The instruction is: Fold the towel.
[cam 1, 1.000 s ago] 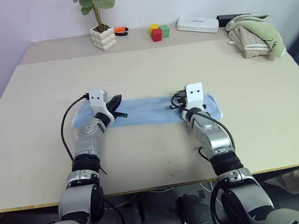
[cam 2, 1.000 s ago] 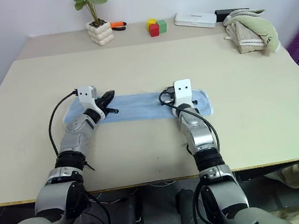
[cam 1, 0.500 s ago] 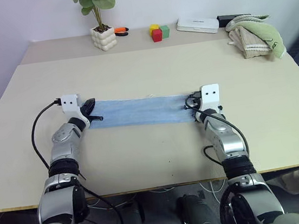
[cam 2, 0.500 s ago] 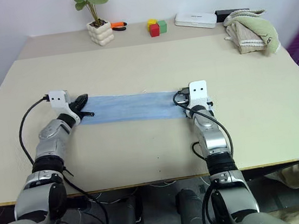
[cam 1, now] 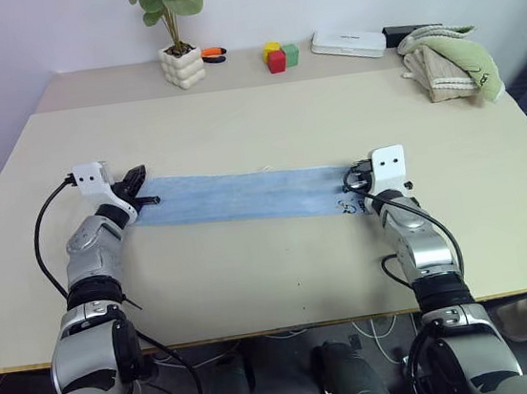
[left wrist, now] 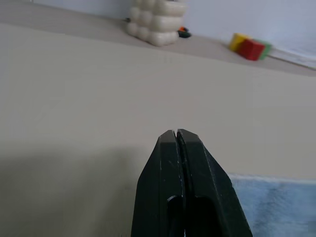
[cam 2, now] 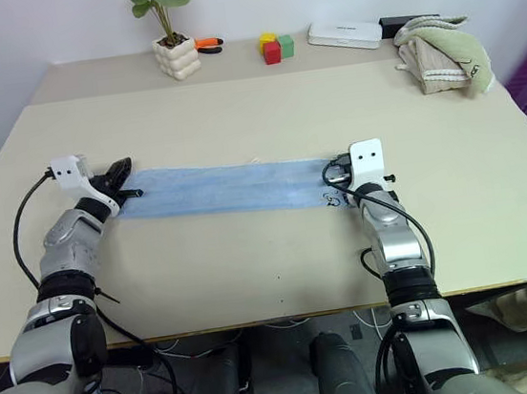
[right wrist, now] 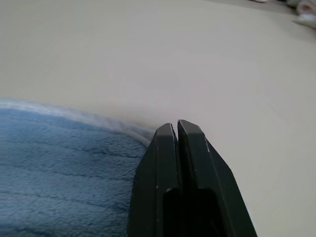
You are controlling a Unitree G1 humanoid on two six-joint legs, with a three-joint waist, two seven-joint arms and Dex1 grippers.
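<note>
I see the left gripper (cam 1: 136,179) at the left end of the towel (cam 1: 244,196), fingers pressed together — the left wrist view shows the two black fingertips (left wrist: 178,140) meeting with no gap. Whether cloth is pinched between them, I can't tell; in that view the blue terry edge sits just beside and behind the tips.

The towel lies as a long, narrow light-blue strip flat on the beige table (cam 1: 254,121), running left to right between the two grippers, roughly mid-table on the near half. A small dark print (cam 1: 347,208) shows at its right end.

The right gripper (right wrist: 177,129) is at that right end, fingers shut tip to tip in the right wrist view, with the towel's pale edging right beside them — again I can't confirm a hold on the fabric.

Along the far edge: a potted plant (cam 1: 175,35) in a white knobbly pot, an orange-handled tool (cam 1: 213,54), coloured blocks (cam 1: 279,57), a white flat box (cam 1: 349,43), then a green and beige towel pile (cam 1: 446,63) at the far right.
</note>
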